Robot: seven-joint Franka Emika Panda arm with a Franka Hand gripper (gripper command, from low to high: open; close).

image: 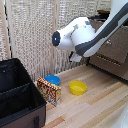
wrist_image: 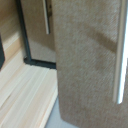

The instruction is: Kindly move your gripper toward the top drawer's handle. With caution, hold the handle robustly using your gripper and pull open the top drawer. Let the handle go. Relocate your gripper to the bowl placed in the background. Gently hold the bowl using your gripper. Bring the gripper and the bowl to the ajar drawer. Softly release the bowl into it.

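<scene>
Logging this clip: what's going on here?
The white arm is reaching toward the cabinet on the exterior view's right; its gripper is partly hidden there. The wrist view shows a grey-brown drawer front up close, its silver handle near the edge. Whether that drawer is open is unclear. The blue bowl sits untouched on the table beside a yellow bowl.

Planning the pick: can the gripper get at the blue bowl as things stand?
Probably yes, from above: the blue bowl sits uncovered. The box close in front blocks that side; the yellow bowl stands apart. The gripper itself is partly visible.
</scene>
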